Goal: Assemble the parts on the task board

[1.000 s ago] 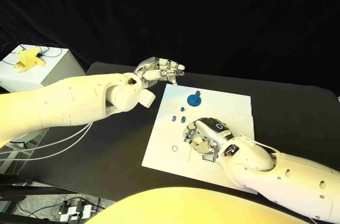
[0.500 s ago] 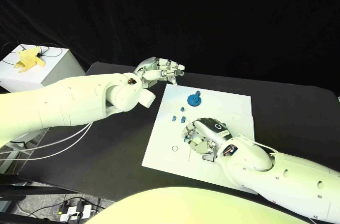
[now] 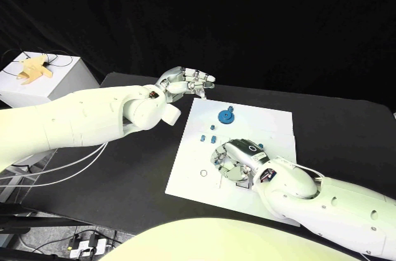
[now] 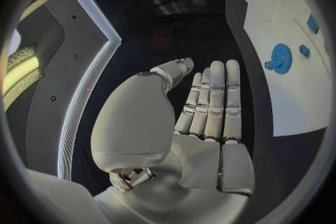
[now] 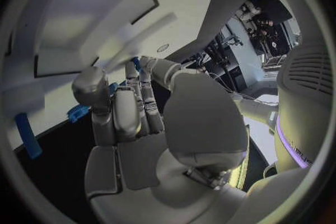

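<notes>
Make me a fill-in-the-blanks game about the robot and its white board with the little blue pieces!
1. The blue gear lies on the white task ___.
2. The robot's ___ hand is over the middle of the task board.
3. The left hand is beside the board's far corner and holds ___.
4. The table under the board is ___ in colour.

Missing words: board; right; nothing; black

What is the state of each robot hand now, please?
Left robot hand: open, holding nothing.
Right robot hand: over the task board; cannot be told.
</notes>
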Controlling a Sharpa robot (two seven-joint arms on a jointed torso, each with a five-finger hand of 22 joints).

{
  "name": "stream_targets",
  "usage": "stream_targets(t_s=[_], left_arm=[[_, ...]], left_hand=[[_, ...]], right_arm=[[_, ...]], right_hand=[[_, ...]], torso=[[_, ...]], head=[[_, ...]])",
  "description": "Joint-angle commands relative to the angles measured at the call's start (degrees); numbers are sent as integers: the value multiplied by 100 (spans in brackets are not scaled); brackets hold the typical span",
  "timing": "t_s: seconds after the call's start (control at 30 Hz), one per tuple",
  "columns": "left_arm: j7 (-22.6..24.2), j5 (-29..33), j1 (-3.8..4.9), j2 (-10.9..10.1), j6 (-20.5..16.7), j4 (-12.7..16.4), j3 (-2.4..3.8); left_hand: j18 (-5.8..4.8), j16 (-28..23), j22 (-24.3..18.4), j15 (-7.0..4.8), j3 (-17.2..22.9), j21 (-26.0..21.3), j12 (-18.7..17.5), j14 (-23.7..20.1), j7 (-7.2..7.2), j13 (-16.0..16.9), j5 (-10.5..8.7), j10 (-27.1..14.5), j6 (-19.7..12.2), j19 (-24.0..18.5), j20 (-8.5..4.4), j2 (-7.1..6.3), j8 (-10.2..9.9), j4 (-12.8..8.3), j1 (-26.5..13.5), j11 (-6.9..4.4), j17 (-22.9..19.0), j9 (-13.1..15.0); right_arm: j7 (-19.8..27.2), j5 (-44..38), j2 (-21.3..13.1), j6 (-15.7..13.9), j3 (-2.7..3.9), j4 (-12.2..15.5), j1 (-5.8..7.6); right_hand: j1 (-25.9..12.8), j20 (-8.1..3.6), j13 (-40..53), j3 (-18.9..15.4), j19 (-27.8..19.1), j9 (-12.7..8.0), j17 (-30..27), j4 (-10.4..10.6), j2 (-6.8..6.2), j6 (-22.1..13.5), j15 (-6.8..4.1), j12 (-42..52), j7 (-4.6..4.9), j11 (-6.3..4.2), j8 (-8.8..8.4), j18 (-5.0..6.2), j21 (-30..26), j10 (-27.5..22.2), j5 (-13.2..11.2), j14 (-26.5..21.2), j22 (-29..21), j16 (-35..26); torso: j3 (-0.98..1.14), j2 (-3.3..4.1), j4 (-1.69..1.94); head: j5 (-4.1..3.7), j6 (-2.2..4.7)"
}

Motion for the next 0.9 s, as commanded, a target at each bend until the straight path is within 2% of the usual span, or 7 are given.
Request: stream_targets(t_s=[0.03,0.13,0.3,0.53,0.8,0.9], left_arm=[[15,36,2,3,78,6,4],[9,36,2,2,84,3,4],[0,36,2,2,92,2,4],[-20,36,2,-6,108,-3,4],[-30,36,2,-10,120,-6,3],[-32,36,2,-11,124,-7,3]], left_hand=[[75,-11,8,23,-9,-21,15,18,-16,-5,6,-34,-35,24,10,3,27,-18,40,7,-8,-5],[75,-11,8,23,-9,-21,15,18,-16,-5,6,-34,-35,24,10,3,27,-18,40,7,-8,-5],[75,-11,8,23,-9,-21,15,18,-16,-5,6,-34,-35,24,10,3,27,-18,40,7,-8,-5],[75,-11,8,23,-9,-21,15,18,-16,-5,6,-34,-35,24,10,3,27,-18,40,7,-8,-5],[74,-15,8,24,-12,-23,15,18,-14,-9,5,-38,-39,23,10,4,29,-17,37,9,-9,-7],[74,-15,8,24,-12,-23,15,18,-14,-9,5,-38,-39,23,10,4,29,-17,37,9,-9,-7]], right_arm=[[49,-62,-26,231,-30,6,-30],[25,-64,-43,104,-30,14,-30],[-29,-64,-67,-78,-30,22,-28],[-77,-43,-100,-248,-30,38,-26],[-49,10,-152,-404,-30,110,-22],[-45,55,-244,-518,-29,210,4]], right_hand=[[26,12,-18,-48,-54,-11,-47,12,-78,-54,37,-26,5,20,-38,6,4,-74,-15,-42,9,-50],[17,47,-62,-69,-57,-26,-243,20,-125,-103,77,-54,29,65,-84,-1,24,-252,-14,-164,30,-186],[52,131,-155,-158,-238,-93,-867,23,-226,-341,168,-12,85,158,-274,61,-385,-727,-21,-625,-90,-613],[208,214,-178,-447,-568,-167,-1405,41,-233,-636,239,226,85,224,-497,171,-1070,-1254,-5,-1154,-291,-832],[273,230,-163,-530,-596,-181,-1505,53,-201,-673,250,351,68,235,-536,180,-1114,-1352,11,-1230,-292,-831],[308,226,-142,-533,-565,-181,-1509,57,-177,-647,238,463,86,221,-534,175,-1038,-1318,29,-1215,-255,-790]], torso=[[3,1,-1],[4,2,-2],[4,1,2],[3,2,0],[3,5,4],[0,4,7]], head=[[-4,1],[-13,1],[-31,1],[-50,1],[-80,1],[-148,1]])
